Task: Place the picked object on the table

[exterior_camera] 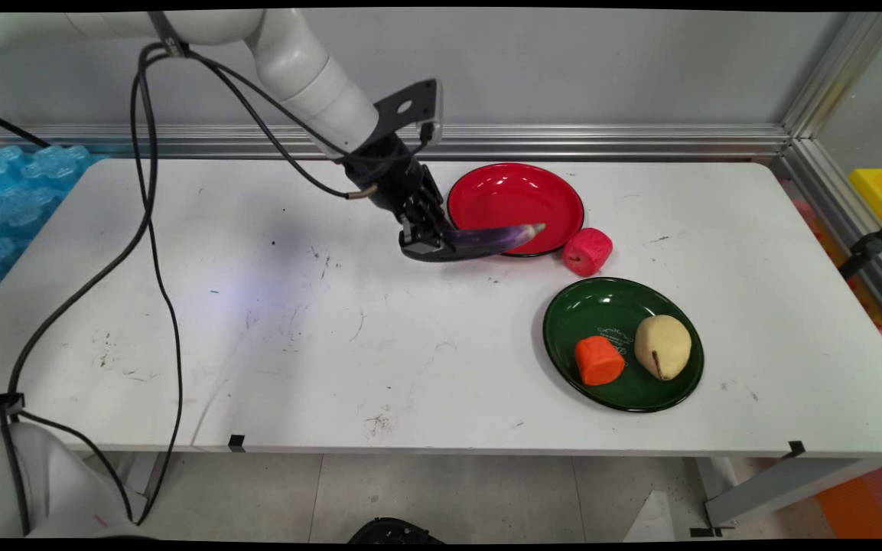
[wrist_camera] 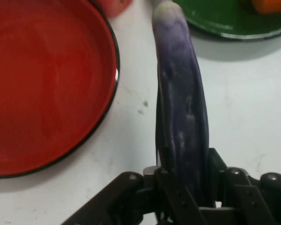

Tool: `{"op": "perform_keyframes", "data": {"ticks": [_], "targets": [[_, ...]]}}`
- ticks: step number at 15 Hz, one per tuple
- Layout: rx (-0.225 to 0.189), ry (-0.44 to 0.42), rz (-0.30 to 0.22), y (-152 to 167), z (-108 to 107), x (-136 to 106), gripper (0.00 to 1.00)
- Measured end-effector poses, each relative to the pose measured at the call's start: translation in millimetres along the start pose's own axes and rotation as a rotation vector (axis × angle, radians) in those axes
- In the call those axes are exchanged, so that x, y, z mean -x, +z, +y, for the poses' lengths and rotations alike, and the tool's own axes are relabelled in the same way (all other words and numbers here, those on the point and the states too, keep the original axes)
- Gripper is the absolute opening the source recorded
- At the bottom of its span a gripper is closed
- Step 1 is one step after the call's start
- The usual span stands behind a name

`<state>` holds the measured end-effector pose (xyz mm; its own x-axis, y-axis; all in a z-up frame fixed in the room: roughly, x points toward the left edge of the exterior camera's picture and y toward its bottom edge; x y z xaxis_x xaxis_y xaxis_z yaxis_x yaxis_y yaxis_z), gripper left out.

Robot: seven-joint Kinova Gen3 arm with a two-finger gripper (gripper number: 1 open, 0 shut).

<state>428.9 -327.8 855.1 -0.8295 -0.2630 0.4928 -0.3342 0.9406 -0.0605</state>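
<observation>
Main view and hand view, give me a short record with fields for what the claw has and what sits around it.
claw: claw shut on the purple eggplant, holding it by one end
eggplant pose: roughly level, tip over the near rim of the red plate
red plate: nothing lying in it
beside it: pink-red chunk on the white table, right of the red plate
green plate: holds an orange piece and a tan pear-like piece
</observation>
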Motion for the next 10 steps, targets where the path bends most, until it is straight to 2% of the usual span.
{"op": "perform_keyframes", "data": {"ticks": [10], "targets": [[0.068,0.06,-0.058,61,-11,23,0.0]]}}
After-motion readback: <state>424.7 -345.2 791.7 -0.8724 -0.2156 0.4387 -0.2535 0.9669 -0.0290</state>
